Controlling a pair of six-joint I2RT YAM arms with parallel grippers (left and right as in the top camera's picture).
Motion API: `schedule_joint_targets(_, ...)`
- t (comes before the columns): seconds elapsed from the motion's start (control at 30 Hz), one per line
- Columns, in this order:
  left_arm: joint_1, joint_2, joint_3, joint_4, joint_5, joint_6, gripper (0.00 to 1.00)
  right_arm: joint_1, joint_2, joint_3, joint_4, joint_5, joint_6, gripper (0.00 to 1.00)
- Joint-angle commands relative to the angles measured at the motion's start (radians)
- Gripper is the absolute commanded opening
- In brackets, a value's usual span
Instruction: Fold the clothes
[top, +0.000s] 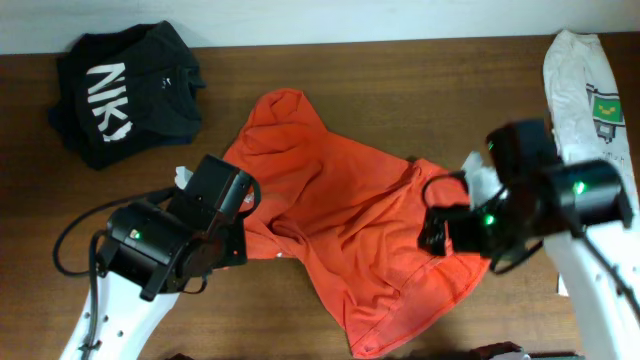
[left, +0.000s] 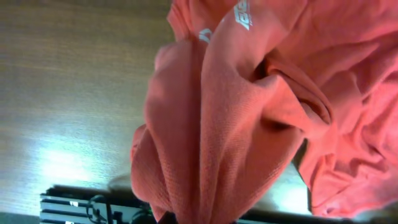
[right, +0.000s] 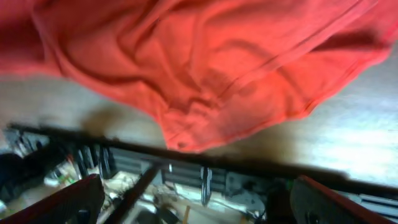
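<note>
The clothes here are an orange-red T-shirt (top: 340, 215), crumpled in the middle of the brown table (top: 400, 80). My left gripper (top: 245, 215) is at the shirt's left edge, shut on a bunched fold of it. In the left wrist view the fabric (left: 217, 124) runs down into the gripper (left: 199, 219) and hides the jaws. White lettering (left: 242, 15) shows near the top. My right gripper (top: 434, 230) hovers at the shirt's right side. Its fingers (right: 68, 202) stand wide open with nothing between them, and the shirt's hem (right: 199, 81) lies just beyond.
A black garment with white letters (top: 125, 90) lies at the back left. A white garment with a green print (top: 590, 100) lies along the right edge. The table's front edge (right: 261, 163) runs close to the shirt.
</note>
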Motion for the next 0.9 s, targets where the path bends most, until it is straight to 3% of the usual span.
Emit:
schedule_joint_targets(0.0,-0.002,0.021,0.004,0.049,-0.059,-0.014,0.00,0.137,-0.048,-0.156,0.086,-0.061,0.040,0.98)
schedule_joint_targets(0.13,-0.002,0.060,0.004,0.064,-0.059,-0.014,0.01,0.368,-0.003,-0.356,0.272,-0.087,0.182,0.75)
schedule_joint_targets(0.3,-0.002,0.083,0.004,0.070,-0.059,-0.014,0.01,0.594,0.123,-0.422,0.385,-0.047,0.321,0.76)
schedule_joint_targets(0.47,-0.002,0.083,0.004,0.066,-0.059,-0.013,0.01,0.756,0.346,-0.422,0.447,0.014,0.407,0.69)
schedule_joint_targets(0.57,-0.002,0.083,0.004,0.062,-0.059,-0.013,0.01,0.791,0.446,-0.422,0.492,0.014,0.429,0.66)
schedule_joint_targets(0.67,-0.002,0.083,0.004,0.058,-0.059,-0.013,0.01,0.791,0.478,-0.422,0.531,0.014,0.429,0.56)
schedule_joint_targets(0.87,-0.002,0.083,0.004,0.047,-0.059,-0.013,0.01,0.790,0.479,-0.445,0.582,0.079,0.437,0.58)
